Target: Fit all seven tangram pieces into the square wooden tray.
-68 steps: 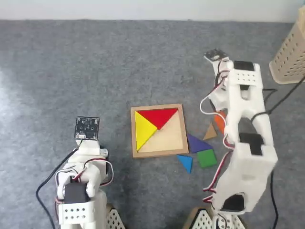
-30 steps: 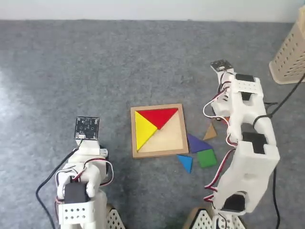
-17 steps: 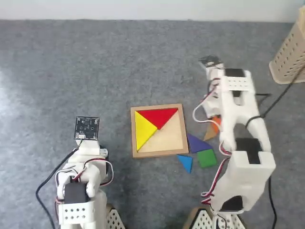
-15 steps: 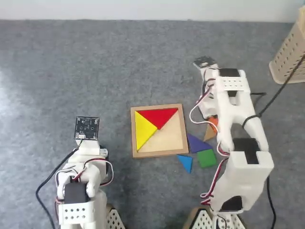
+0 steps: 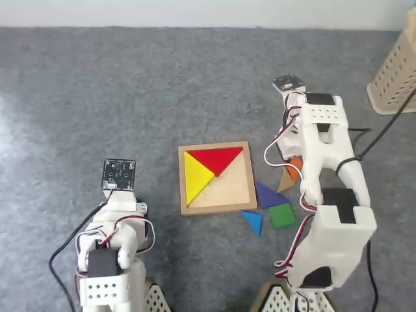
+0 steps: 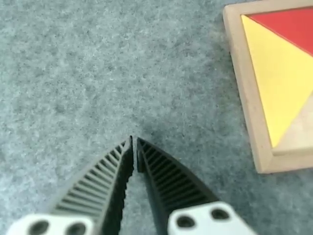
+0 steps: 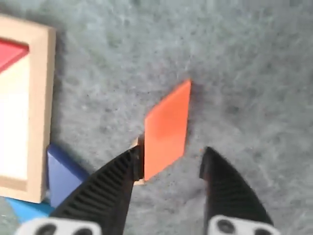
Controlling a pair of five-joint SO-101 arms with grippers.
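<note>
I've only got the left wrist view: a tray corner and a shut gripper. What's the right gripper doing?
Observer: The right gripper is open, with its fingers on either side of an orange parallelogram beside the square wooden tray.
Operator: What else is outside the tray?
Observer: A green square, a small blue triangle, a purple triangle and a tan triangle, all loose on that same side.
Operator: How full is the tray?
Observer: A red triangle and a yellow triangle fill about half of it. The rest is bare wood.

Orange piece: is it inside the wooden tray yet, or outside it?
Outside. The orange piece lies on the grey carpet, apart from the tray, between the open fingers of the right gripper.
</note>
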